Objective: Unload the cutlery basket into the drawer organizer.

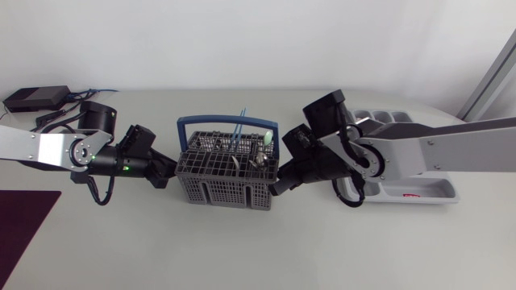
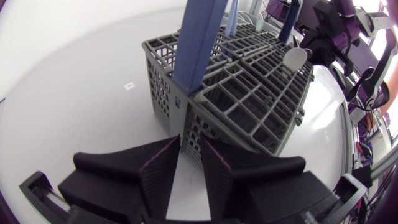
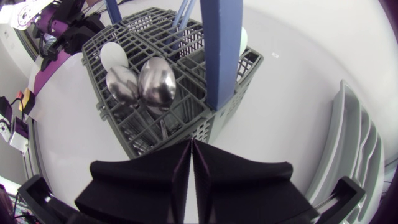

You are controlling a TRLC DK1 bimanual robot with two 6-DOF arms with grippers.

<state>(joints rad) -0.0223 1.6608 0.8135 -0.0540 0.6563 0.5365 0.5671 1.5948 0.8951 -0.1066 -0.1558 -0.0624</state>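
Note:
The grey cutlery basket with a blue handle stands mid-table. It holds two metal spoons, a white spoon and thin blue pieces. My left gripper is at the basket's left end wall, under the handle; its fingers are a narrow gap apart, the tips against the wall. My right gripper is shut and empty, its tips at the basket's right end wall. The white drawer organizer lies to the right, partly under my right arm.
A black box with cables sits at the back left corner. A dark mat lies at the front left edge. The organizer's ribbed compartments run beside my right gripper.

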